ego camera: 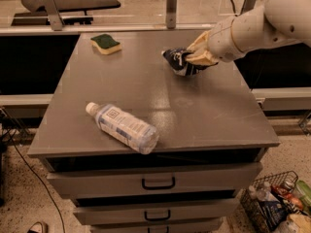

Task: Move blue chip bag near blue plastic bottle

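The blue chip bag (178, 62), dark navy with white print, is held by my gripper (193, 59) over the back right part of the grey cabinet top (194, 110). The gripper comes in from the right on a white arm and is shut on the bag's right side. The blue plastic bottle (124, 127), clear with a white cap and a white-and-blue label, lies on its side at the front left of the top, cap pointing back left. The bag is well apart from the bottle, up and to the right of it.
A green-and-yellow sponge (106, 43) lies at the back left of the top. Drawers with black handles (158, 183) are below the front edge. A wire basket (277, 203) with clutter stands on the floor at the lower right. A rail with posts (171, 6) runs behind.
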You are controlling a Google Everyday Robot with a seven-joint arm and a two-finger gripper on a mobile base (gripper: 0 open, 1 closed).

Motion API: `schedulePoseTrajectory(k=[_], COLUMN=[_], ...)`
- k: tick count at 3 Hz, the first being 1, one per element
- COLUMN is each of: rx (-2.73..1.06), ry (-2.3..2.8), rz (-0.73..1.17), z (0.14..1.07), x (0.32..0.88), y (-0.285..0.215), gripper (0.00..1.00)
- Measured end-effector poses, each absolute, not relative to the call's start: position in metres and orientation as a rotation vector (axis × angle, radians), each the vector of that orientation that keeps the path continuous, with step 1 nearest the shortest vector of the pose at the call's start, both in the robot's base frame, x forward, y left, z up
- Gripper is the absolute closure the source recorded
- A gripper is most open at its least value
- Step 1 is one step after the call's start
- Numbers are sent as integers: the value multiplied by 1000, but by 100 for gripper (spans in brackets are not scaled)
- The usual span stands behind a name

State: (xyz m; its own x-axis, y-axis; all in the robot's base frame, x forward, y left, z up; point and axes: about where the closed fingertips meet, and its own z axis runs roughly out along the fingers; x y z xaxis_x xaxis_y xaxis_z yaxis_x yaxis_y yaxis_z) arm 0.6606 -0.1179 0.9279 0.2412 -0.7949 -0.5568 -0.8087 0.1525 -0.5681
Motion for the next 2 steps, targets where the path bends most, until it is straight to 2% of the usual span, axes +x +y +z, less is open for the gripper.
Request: schedulePoseTrajectory(k=[2], rx=[-1872], ry=[1261], rz=[191], z=[900], x=[577], y=[-67], gripper=[100])
